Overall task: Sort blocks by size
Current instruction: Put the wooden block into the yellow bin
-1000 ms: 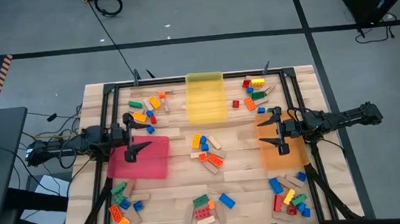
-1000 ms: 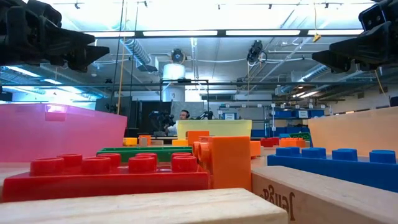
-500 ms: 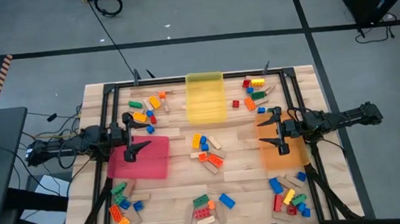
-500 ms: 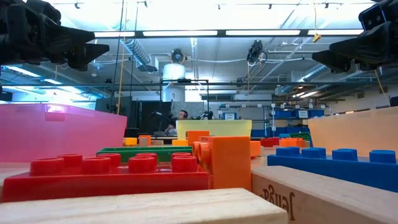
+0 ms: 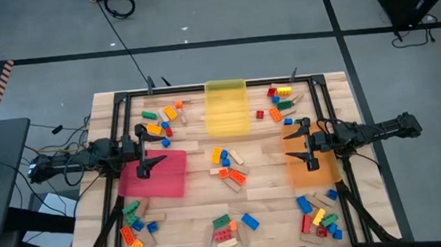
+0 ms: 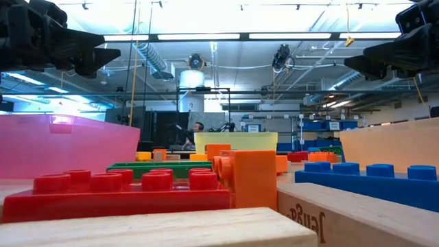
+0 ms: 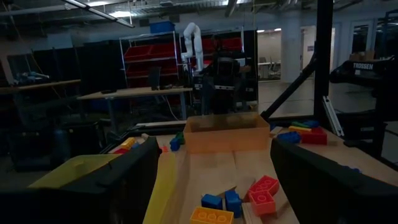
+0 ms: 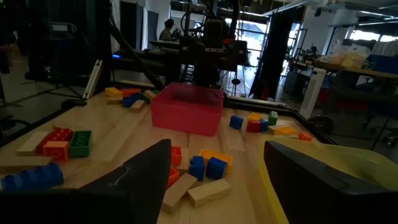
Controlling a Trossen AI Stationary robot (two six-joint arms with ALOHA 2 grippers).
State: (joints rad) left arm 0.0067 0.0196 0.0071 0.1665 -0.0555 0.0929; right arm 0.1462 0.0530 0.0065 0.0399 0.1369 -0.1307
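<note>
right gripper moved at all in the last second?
No. In the high view the right gripper hangs over the orange tray at the same spot against the tray's edge as before, jaws open.

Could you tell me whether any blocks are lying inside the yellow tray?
No, the high view shows the yellow tray empty, with the blocks scattered on the table around it.

From above, you can just about count studs on some blocks (image 5: 228, 172); they are very small. At surface level, the red brick (image 6: 123, 193) and wooden block (image 6: 357, 216) are cropped, hiding most of the surface behind them.
</note>
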